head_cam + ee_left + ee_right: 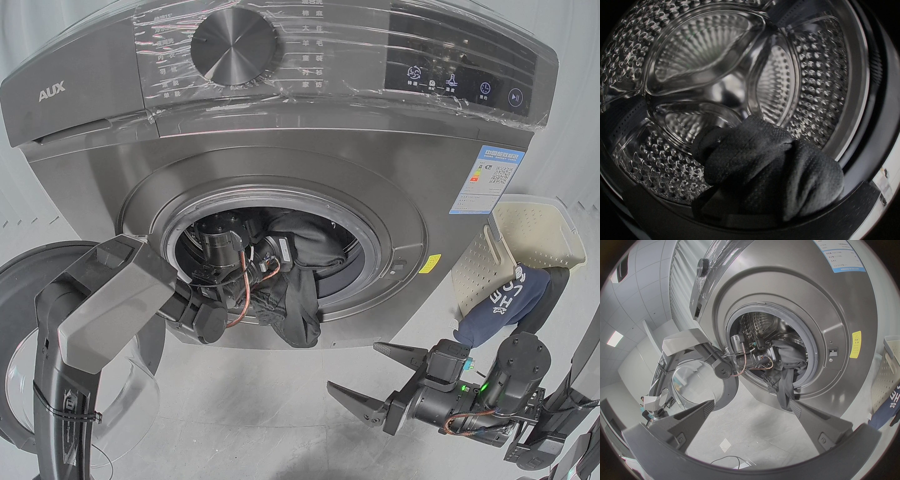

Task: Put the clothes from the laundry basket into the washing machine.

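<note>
Right gripper (351, 365) low before washing machine (312, 156), right of its door opening, jaws spread wide, empty. Navy sweatshirt (503, 306) draped over rim of laundry basket (544, 231), right of machine. Black garment (300, 306) hangs over machine's door-opening lip, part inside drum (818, 78). Left gripper (280, 250) inside drum, cloth-covered; whether it grips, cannot tell.
</note>
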`<state>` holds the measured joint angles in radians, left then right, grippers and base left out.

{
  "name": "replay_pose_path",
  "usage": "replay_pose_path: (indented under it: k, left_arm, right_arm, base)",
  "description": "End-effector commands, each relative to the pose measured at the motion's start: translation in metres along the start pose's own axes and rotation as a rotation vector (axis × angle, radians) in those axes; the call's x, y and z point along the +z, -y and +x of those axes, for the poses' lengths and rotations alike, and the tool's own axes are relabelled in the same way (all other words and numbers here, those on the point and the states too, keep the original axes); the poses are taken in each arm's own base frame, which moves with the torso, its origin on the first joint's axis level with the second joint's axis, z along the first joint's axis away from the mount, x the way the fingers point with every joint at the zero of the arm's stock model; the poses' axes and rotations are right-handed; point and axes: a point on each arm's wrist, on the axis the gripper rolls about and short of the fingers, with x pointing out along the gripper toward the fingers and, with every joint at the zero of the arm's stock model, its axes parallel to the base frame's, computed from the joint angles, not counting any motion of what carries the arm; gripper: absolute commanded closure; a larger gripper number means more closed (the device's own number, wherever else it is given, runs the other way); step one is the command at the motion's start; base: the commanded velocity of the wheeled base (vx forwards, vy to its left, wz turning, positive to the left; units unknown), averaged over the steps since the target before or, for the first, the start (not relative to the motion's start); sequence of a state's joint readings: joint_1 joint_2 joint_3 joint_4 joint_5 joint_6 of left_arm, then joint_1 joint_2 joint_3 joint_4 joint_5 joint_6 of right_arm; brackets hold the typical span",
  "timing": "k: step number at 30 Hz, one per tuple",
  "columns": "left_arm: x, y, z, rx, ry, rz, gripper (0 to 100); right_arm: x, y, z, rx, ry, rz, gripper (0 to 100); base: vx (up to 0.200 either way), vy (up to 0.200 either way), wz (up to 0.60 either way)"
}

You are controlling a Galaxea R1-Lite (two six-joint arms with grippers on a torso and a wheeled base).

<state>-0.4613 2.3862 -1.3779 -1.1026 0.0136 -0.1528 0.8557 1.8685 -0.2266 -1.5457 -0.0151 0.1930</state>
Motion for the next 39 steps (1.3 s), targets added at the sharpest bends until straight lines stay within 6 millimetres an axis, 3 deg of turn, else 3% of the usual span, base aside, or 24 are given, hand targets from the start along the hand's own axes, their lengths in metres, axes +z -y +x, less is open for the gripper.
replay_pose_path:
  k: [1, 4, 5, 9, 12, 17, 25, 26, 33, 39]
  left_arm:
    - [-0.003, -0.008, 0.013, 0.046, 0.019, -0.015, 100]
    - [-0.005, -0.007, 0.011, 0.048, 0.007, -0.016, 100]
    - [-0.006, -0.007, 0.01, 0.049, 0.004, -0.018, 0]
    - [-0.011, -0.006, 0.004, 0.058, -0.023, -0.036, 0]
    - [-0.008, -0.005, -0.011, 0.059, -0.084, -0.051, 0]
    - [-0.019, -0.004, -0.035, 0.023, -0.26, -0.059, 0]
    - [-0.039, -0.002, -0.034, 0.021, -0.312, -0.055, 0]
    - [-0.042, -0.003, -0.033, 0.022, -0.318, -0.053, 100]
    - [-0.051, 0.0, -0.018, 0.019, -0.293, -0.055, 100]
    - [-0.041, -0.007, 0.015, 0.091, -0.149, -0.053, 100]
  right_arm:
    - [0.001, -0.001, -0.001, 0.002, 0.002, 0.002, 0]
    - [0.0, 0.0, 0.0, 0.001, -0.002, 0.002, 0]
    - [-0.001, 0.0, 0.0, 0.001, -0.002, 0.002, 0]
    - [-0.001, 0.0, 0.0, 0.001, -0.004, 0.002, 0]
    - [-0.001, 0.0, 0.0, 0.001, -0.004, 0.002, 0]
    - [-0.003, -0.002, 0.0, 0.007, -0.011, 0.002, 0]
    - [-0.003, -0.004, 0.001, 0.017, -0.01, 0.008, 0]
    - [-0.003, -0.005, 0.001, 0.018, -0.01, 0.007, 0]
    - [-0.005, -0.004, 0.002, 0.016, -0.019, 0.007, 0]
    - [-0.007, -0.004, 0.003, 0.017, -0.026, 0.007, 0]
  base:
    - [0.0, 0.0, 0.0]
    - [0.0, 0.0, 0.0]
    - [0.0, 0.0, 0.0]
    - [0.0, 0.0, 0.0]
    - [0.0, 0.0, 0.0]
    - [0.0, 0.0, 0.0]
    - [0.0, 0.0, 0.0]
    - [0.0, 0.0, 0.0]
    - [0.0, 0.0, 0.0]
    - [0.0, 0.0, 0.0]
